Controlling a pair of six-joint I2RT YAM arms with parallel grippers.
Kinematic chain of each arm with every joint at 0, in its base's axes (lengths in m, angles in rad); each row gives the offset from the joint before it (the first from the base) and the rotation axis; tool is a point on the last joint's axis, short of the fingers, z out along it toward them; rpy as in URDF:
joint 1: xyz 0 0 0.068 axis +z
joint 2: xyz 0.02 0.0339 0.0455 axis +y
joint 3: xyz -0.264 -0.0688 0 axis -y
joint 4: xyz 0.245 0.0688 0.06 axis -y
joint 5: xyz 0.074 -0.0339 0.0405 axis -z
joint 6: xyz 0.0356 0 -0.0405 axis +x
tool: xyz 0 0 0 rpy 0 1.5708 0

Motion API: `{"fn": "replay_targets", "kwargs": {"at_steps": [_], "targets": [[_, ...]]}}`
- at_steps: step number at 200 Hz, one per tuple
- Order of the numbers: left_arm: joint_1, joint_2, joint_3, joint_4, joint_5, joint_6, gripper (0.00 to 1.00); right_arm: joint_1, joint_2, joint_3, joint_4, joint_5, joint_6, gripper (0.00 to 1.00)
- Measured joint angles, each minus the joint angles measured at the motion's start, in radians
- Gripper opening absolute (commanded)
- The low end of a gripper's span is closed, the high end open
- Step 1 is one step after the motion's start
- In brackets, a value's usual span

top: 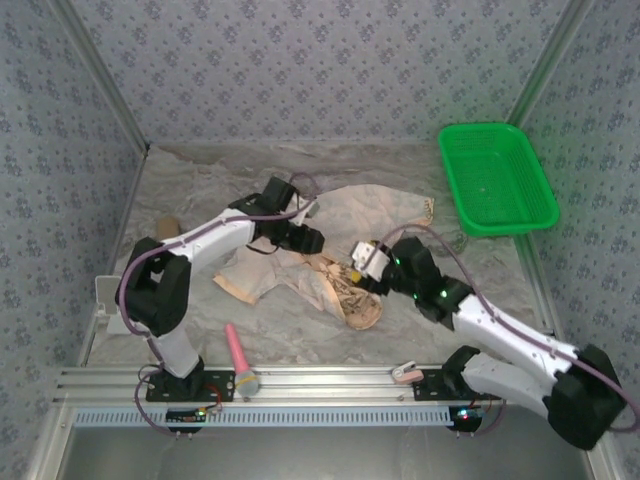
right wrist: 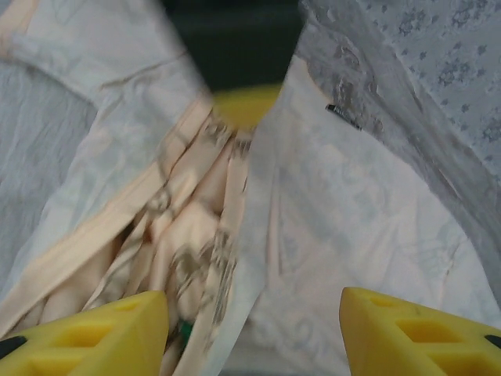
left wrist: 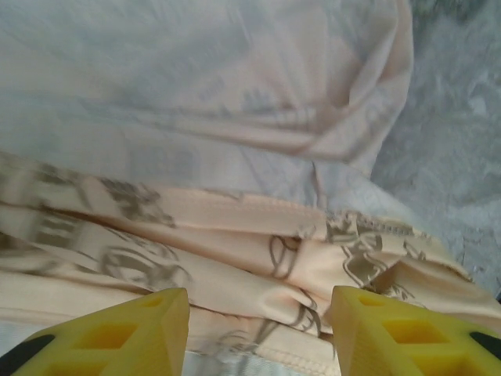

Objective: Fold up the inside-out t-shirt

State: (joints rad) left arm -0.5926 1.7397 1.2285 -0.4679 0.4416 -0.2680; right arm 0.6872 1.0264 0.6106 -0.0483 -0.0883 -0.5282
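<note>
Overhead, the inside-out t-shirt [top: 385, 212] lies crumpled at the middle of the table [top: 200, 180], its pale reverse spread toward the far edge and its printed peach folds bunched nearer. The left gripper [top: 308, 241] and right gripper [top: 357, 262] meet over it. A green basket [top: 497, 178] stands at the far right corner. A pink-handled tool [top: 238, 352] lies by the near edge. On the left wrist, yellow fingers [left wrist: 149, 329] stand parted, released above printed folds. On the right wrist, fingers [right wrist: 94, 337] are likewise spread, gripping nothing. A small dark label [right wrist: 342, 114] shows on the pale cloth.
</note>
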Motion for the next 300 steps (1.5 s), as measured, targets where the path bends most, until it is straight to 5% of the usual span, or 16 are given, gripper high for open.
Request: {"fn": "replay_targets", "kwargs": {"at_steps": [40, 72, 101, 154, 214, 254, 263, 279, 300], "targets": [[-0.019, 0.082, -0.04, 0.009, -0.022, -0.033, 0.48, -0.065, 0.284, 0.154, -0.039, -0.116, 0.061, 0.55], [-0.025, 0.105, -0.072, 0.031, -0.023, -0.045, 0.29, -0.089, 0.397, 0.165, -0.108, -0.187, 0.125, 0.49], [-0.025, 0.104, -0.096, 0.063, -0.008, -0.049, 0.03, -0.095, 0.468, 0.219, -0.164, -0.208, 0.159, 0.0], [0.057, 0.016, -0.151, 0.168, 0.129, -0.074, 0.0, -0.209, 0.504, 0.305, -0.179, -0.196, 0.162, 0.0], [0.131, -0.288, -0.36, 0.469, 0.216, -0.1, 0.0, -0.461, 0.313, 0.294, -0.119, -0.063, 0.166, 0.0], [0.125, -0.256, -0.544, 0.636, 0.166, -0.117, 0.0, -0.481, 0.389, 0.247, -0.068, 0.088, 0.184, 0.21], [0.123, -0.214, -0.554, 0.641, 0.154, -0.119, 0.1, -0.475, 0.404, 0.241, -0.068, 0.113, 0.194, 0.29], [0.11, -0.166, -0.552, 0.62, 0.137, -0.113, 0.45, -0.449, 0.396, 0.241, -0.08, 0.146, 0.209, 0.32], [0.069, -0.16, -0.504, 0.491, 0.113, -0.069, 0.57, -0.389, 0.36, 0.278, -0.136, 0.168, 0.252, 0.44]]}}
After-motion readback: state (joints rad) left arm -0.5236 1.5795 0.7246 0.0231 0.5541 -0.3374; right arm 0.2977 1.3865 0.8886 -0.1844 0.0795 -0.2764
